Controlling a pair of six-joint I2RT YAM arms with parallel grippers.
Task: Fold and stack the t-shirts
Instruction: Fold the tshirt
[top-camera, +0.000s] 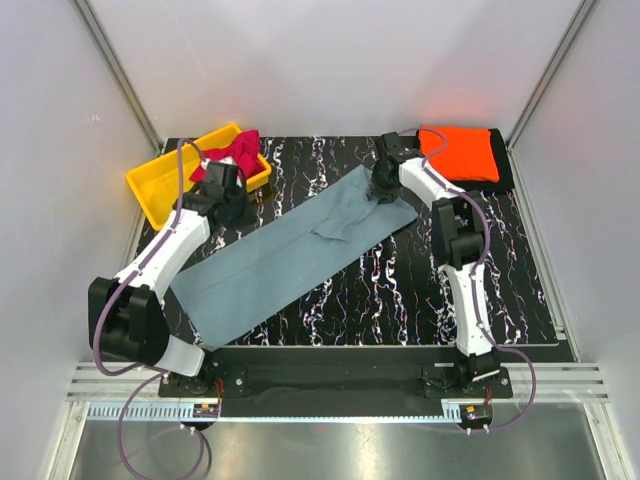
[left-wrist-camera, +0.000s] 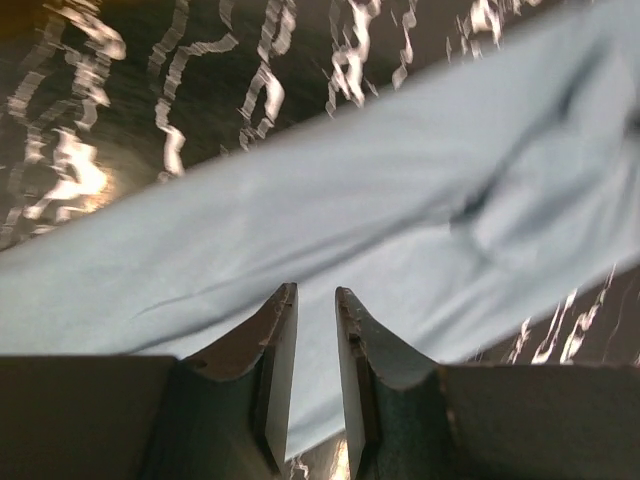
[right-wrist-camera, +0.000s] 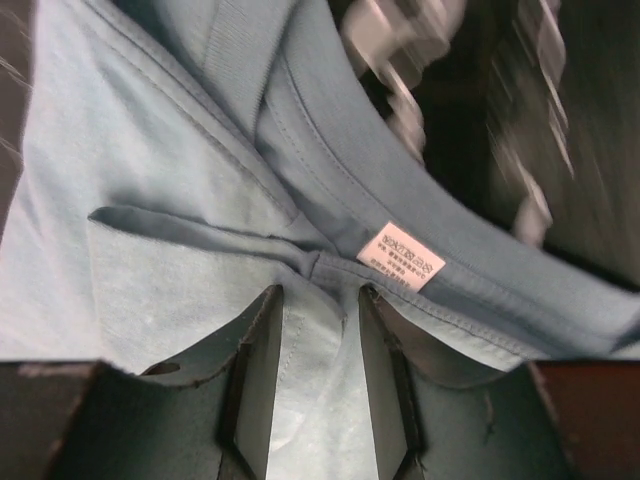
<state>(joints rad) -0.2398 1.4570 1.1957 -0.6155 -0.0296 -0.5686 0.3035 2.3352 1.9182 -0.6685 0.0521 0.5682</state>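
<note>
Near edge: aluminium rail (top-camera: 560, 378), both arm bases bolted just behind it. Beyond, black white-veined worktop (top-camera: 400, 290), bare over the near-right half, open room there.

Grey-blue t-shirt (top-camera: 290, 255) folded into a long strip, flat on a diagonal from near-left to far-centre, hem end close to the near edge.

Left arm (top-camera: 165, 250) stretched forward along the left side, wrist near the strip's left edge and just beside the yellow bin (top-camera: 150, 190). Left jaws aimed at the cloth, narrow gap, nothing pinched.

Right arm (top-camera: 455, 245) folded at the elbow, wrist angled in to the collar end. Right jaws part open astride cloth beside the neck label (right-wrist-camera: 400, 256); cannot tell whether gripping.

Crimson t-shirt (top-camera: 235, 152) heaped in the bin, far left. Orange t-shirt (top-camera: 460, 153) folded, far-right corner. White walls (top-camera: 330, 60) tight on three sides.
</note>
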